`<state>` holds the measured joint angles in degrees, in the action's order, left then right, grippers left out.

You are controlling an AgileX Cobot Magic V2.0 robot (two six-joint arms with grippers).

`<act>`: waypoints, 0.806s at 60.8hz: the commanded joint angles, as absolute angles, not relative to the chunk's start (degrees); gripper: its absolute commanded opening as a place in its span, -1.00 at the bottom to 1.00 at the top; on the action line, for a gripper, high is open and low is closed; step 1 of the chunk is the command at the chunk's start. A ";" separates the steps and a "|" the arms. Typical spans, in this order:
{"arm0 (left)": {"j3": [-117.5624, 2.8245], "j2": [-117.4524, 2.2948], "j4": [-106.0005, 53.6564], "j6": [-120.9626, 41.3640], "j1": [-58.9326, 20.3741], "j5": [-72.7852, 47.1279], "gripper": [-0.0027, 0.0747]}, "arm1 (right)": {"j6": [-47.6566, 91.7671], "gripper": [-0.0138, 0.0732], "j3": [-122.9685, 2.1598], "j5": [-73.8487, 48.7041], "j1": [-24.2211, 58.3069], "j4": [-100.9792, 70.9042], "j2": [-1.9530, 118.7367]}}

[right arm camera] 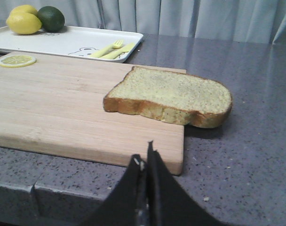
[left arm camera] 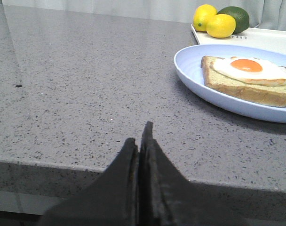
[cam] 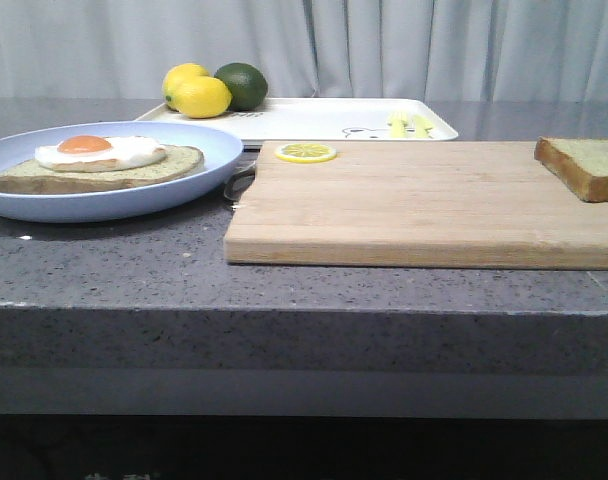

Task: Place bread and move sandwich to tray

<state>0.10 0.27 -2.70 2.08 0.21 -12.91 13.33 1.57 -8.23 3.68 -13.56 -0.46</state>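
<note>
Bread [right arm camera: 169, 96]: one thick slice lies flat at the right end of the cutting board [cam: 424, 205], one corner hanging out over the counter [left arm camera: 77, 89]; in the front view it sits at about 3 o'clock.
Key relation: in the right wrist view the slice lies just beyond the right gripper [right arm camera: 146, 162], slightly toward 1 o'clock, with its long axis running across the fingers' line — so the right arm is plainly the nearer one.
Right jaws: pressed together, nothing between them; my judgement is they must spread before reaching the crust.
Left gripper [left arm camera: 142, 141]: fingers closed on nothing, poised over the counter's near edge.
Sandwich [left arm camera: 249, 77]: egg-topped slice on the blue plate [cam: 104, 190], at 9 o'clock in the front view and toward 2 o'clock from the left fingers, well apart from them.
Tray [cam: 314, 118]: at 12 o'clock behind the board, its near rim just beyond the board's far edge.
Other things: two lemons [cam: 194, 92] and a lime [cam: 242, 85] crowd the tray's left corner; a lemon slice [cam: 305, 152] rests on the board's far edge.
Obstruction: none between the right fingers and the bread — the board's bare surface is all that lies to the side.
</note>
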 commanded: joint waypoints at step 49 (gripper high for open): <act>0.30 1.41 1.98 2.20 0.31 -2.48 -0.98 | 13.43 -0.93 1.30 -2.18 3.66 -13.94 -1.81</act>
<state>0.10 0.27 2.53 2.08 0.21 -9.83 13.33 1.57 -8.12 3.68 -13.56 -0.46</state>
